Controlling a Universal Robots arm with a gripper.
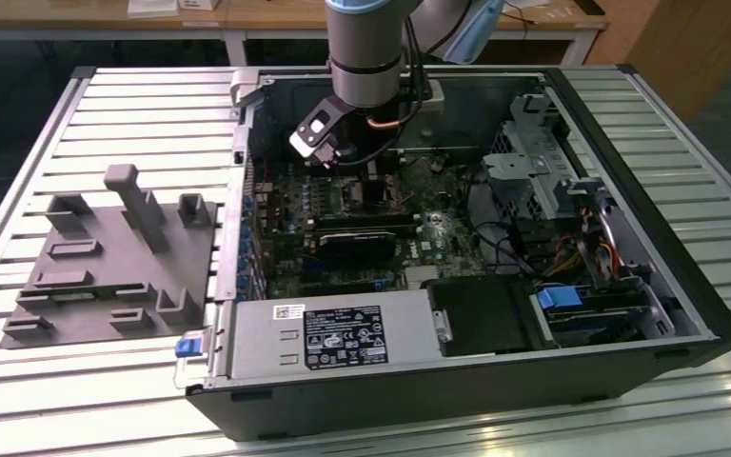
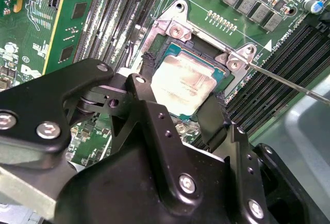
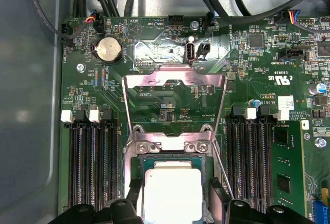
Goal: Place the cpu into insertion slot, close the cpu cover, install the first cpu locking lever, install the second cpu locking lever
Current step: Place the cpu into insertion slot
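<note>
The cpu (image 2: 184,81), a flat square chip with a dull silver top, lies level inside the insertion slot (image 2: 202,52), whose silvery rim frames it. My gripper (image 2: 180,91) straddles the chip, one black finger (image 2: 148,68) near one edge and the other near the opposite edge, open over the cpu (image 3: 172,193). The cpu cover (image 3: 174,76), a thin silvery frame with a square window, stands swung open beyond the slot (image 3: 170,145). A thin locking lever (image 2: 289,82) sticks out unlatched beside the socket. In the exterior view the gripper (image 1: 355,176) reaches down into the computer case.
Long black memory slots (image 3: 93,167) run along both sides of the socket. A circuit card and the power supply (image 1: 327,338) sit nearer the case front. Cables (image 1: 518,252) and drive cages crowd the exterior view's right. A grey fixture (image 1: 111,257) stands outside the case.
</note>
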